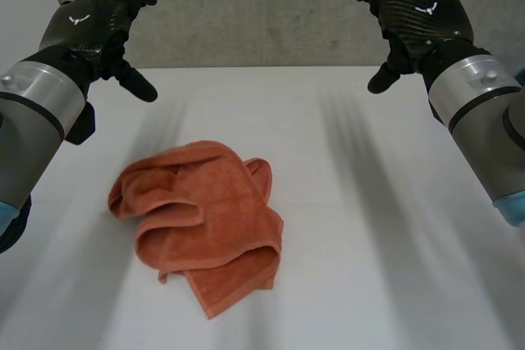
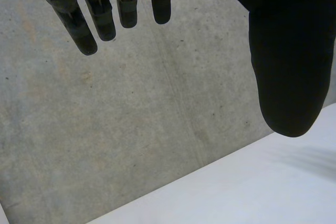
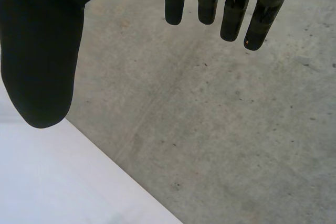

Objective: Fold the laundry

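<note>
An orange-brown towel (image 1: 201,220) lies crumpled and loosely doubled over on the white table (image 1: 377,235), left of the middle and toward the front. My left hand (image 1: 92,26) is raised well above the table at the back left, fingers straight and spread, thumb pointing down toward the table. My right hand (image 1: 417,15) is raised likewise at the back right, open and empty. In the left wrist view the straight fingers (image 2: 100,14) and thumb (image 2: 283,61) hold nothing. In the right wrist view the fingers (image 3: 231,9) and thumb (image 3: 42,56) are also apart and empty.
A grey concrete floor lies beyond the table's far edge, which also crosses the left wrist view (image 2: 220,182) and the right wrist view (image 3: 105,166). A wide stretch of bare table lies to the right of the towel.
</note>
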You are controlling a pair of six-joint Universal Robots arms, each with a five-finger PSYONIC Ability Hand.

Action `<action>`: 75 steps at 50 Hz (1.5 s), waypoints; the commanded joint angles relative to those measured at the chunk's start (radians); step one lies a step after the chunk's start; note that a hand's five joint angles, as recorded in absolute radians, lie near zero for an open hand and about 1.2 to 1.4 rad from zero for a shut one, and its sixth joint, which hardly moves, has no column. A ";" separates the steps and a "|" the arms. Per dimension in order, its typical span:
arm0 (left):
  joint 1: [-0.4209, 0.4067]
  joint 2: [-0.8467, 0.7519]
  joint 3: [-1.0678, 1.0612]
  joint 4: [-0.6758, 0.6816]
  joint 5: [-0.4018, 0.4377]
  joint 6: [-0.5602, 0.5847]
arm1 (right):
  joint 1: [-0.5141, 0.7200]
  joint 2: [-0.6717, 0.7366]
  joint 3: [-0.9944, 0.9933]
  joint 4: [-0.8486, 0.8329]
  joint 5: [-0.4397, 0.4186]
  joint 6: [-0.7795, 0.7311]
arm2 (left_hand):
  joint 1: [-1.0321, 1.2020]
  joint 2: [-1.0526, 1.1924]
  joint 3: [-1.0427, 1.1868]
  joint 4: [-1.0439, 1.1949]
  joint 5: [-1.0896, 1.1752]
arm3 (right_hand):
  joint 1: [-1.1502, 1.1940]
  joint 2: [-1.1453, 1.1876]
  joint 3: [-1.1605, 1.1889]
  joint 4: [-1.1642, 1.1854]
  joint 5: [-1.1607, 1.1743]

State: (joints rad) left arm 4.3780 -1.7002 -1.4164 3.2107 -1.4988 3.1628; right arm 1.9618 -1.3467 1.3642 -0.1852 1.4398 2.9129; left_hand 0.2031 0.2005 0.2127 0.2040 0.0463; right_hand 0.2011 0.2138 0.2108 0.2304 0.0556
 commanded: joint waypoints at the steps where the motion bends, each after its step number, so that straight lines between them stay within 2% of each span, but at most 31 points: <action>1: 0.000 -0.006 0.010 -0.015 -0.001 0.000 | 0.000 0.006 0.000 0.027 -0.033 0.000 | -0.016 -0.014 -0.026 -0.017 -0.034 | -0.027 -0.039 -0.036 -0.056 -0.056; 7: 0.000 -0.013 0.005 -0.116 -0.004 0.022 | 0.009 0.012 -0.025 0.208 -0.035 0.014 | -0.007 -0.005 -0.017 -0.008 -0.025 | -0.027 -0.039 -0.036 -0.056 -0.056; 11: 0.000 -0.022 -0.018 -0.199 -0.018 0.068 | 0.089 0.046 -0.039 0.334 -0.036 0.028 | -0.007 -0.005 -0.017 -0.008 -0.025 | -0.027 -0.039 -0.036 -0.056 -0.056; 16: 0.000 -0.048 -0.102 -0.204 -0.024 0.140 | 0.219 0.124 -0.005 0.412 -0.039 0.064 | -0.004 -0.002 -0.014 -0.005 -0.022 | -0.027 -0.039 -0.036 -0.056 -0.056; 23: 0.037 -0.134 -0.185 -0.134 -0.026 0.342 | 0.279 0.156 0.105 0.340 -0.082 0.115 | 0.013 0.016 0.004 0.012 -0.004 | -0.011 -0.023 -0.020 -0.040 -0.040; 29: 0.117 -0.217 -0.211 -0.126 -0.003 0.436 | 0.342 0.274 0.176 0.150 -0.082 0.131 | 0.066 0.069 0.056 0.065 0.048 | 0.221 0.208 0.211 0.192 0.192; 35: 0.126 -0.282 -0.210 -0.115 0.052 0.439 | 0.362 0.365 0.165 0.038 -0.007 0.120 | 0.213 0.215 0.203 0.212 0.195 | 0.491 0.478 0.481 0.462 0.462; 36: 0.126 -0.301 -0.210 -0.103 0.066 0.441 | 0.362 0.388 0.158 0.018 0.022 0.118 | 0.303 0.306 0.293 0.302 0.285 | 0.689 0.677 0.679 0.660 0.660; 39: 0.124 -0.328 -0.207 -0.062 0.072 0.442 | 0.355 0.402 0.133 -0.006 0.062 0.112 | 0.801 0.804 0.792 0.800 0.784 | 1.193 1.180 1.183 1.164 1.164; 41: 0.123 -0.331 -0.196 -0.036 0.071 0.442 | 0.353 0.399 0.098 -0.028 0.091 0.100 | 1.116 1.118 1.106 1.115 1.098 | 1.195 1.182 1.185 1.166 1.166; 42: 0.123 -0.329 -0.190 -0.020 0.069 0.442 | 0.350 0.396 0.084 -0.033 0.100 0.094 | 1.192 1.195 1.183 1.192 1.175 | 1.195 1.182 1.185 1.166 1.166; 46: 0.112 -0.296 -0.099 0.090 0.062 0.434 | 0.345 0.318 -0.026 -0.059 0.152 0.063 | 1.193 1.196 1.184 1.192 1.175 | 1.195 1.182 1.185 1.166 1.166; 50: 0.094 -0.219 0.017 0.182 0.025 0.396 | 0.257 0.183 -0.137 -0.149 0.202 0.017 | 1.193 1.196 1.184 1.192 1.175 | 1.195 1.182 1.185 1.166 1.166; 53: 0.084 -0.168 0.082 0.273 -0.020 0.323 | 0.177 0.109 -0.184 -0.264 0.202 -0.001 | 1.193 1.196 1.184 1.192 1.175 | 1.195 1.182 1.185 1.166 1.166; 55: 0.086 -0.159 0.089 0.299 -0.027 0.302 | 0.145 0.083 -0.203 -0.290 0.206 -0.003 | 1.193 1.196 1.184 1.192 1.175 | 1.195 1.182 1.185 1.166 1.166; 56: 0.090 -0.136 0.099 0.354 -0.041 0.248 | 0.134 0.069 -0.214 -0.286 0.203 -0.004 | 1.193 1.196 1.184 1.192 1.175 | 1.195 1.182 1.185 1.166 1.166; 60: 0.086 -0.108 0.061 0.359 -0.035 0.198 | 0.111 0.067 -0.212 -0.202 0.179 -0.006 | 1.193 1.196 1.184 1.192 1.175 | 1.195 1.182 1.185 1.166 1.166; 66: 0.080 -0.105 -0.111 0.307 -0.015 0.198 | 0.080 0.092 -0.157 -0.048 0.084 -0.006 | 1.193 1.196 1.184 1.192 1.175 | 1.195 1.182 1.185 1.166 1.166; 69: 0.066 -0.107 -0.232 0.299 0.018 0.200 | 0.057 0.152 -0.123 0.015 0.054 -0.011 | 1.193 1.196 1.184 1.192 1.175 | 1.195 1.182 1.185 1.166 1.166; 74: 0.061 -0.116 -0.386 0.290 0.054 0.204 | 0.040 0.233 -0.111 0.104 0.057 -0.029 | 1.193 1.196 1.184 1.192 1.175 | 1.195 1.182 1.185 1.166 1.166; 75: 0.061 -0.118 -0.406 0.285 0.055 0.206 | 0.025 0.279 -0.114 0.172 0.059 -0.062 | 1.193 1.196 1.184 1.192 1.175 | 1.195 1.182 1.185 1.166 1.166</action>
State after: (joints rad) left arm 4.4458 -1.8078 -1.6627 3.5124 -1.4775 3.3589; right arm 2.0167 -1.1831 1.2359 -0.1545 1.5027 2.8976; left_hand 1.0888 1.1945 1.1901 1.1916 0.9493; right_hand 0.9632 1.1741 1.1814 1.1921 0.9922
